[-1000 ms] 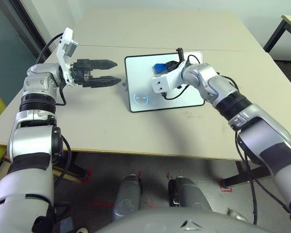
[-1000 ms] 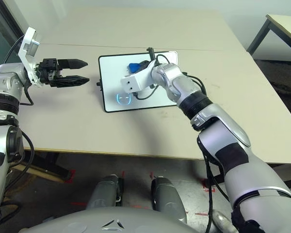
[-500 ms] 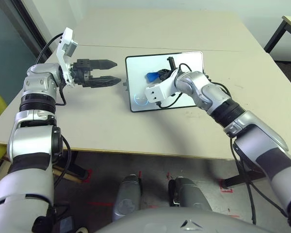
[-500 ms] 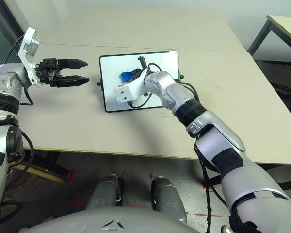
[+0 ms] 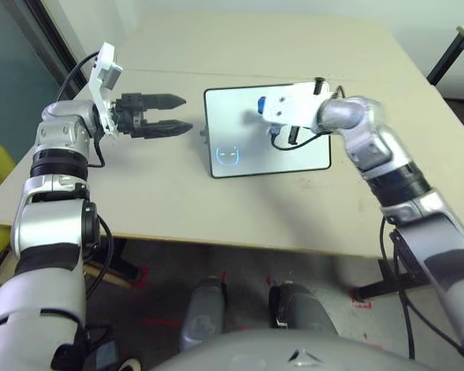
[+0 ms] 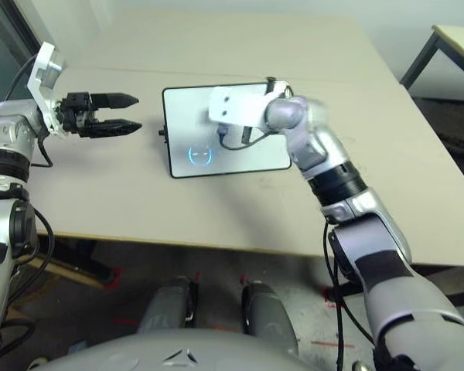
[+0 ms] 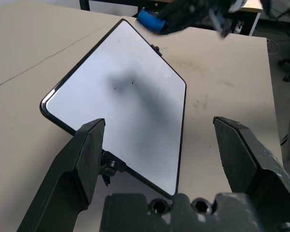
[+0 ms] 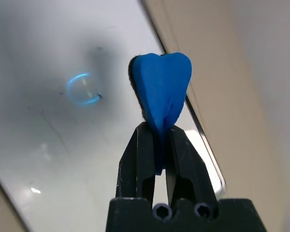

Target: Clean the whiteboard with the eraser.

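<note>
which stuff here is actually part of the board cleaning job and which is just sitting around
Part of the job:
- whiteboard, propped at a tilt on the table
- blue eraser, pinched in the right gripper

Just around:
- left gripper, fingers open, off to the board's side, holding nothing
- table under it all
- second table at the far right edge

Head stereo pair looks forward and down over the forearms at the table (image 5: pixel 240 209); whiteboard (image 5: pixel 240 158) near centre, toward 12 o'clock. Left wrist view faces the whiteboard across a gap. Right wrist view sits close above it. All four share the whiteboard.
</note>
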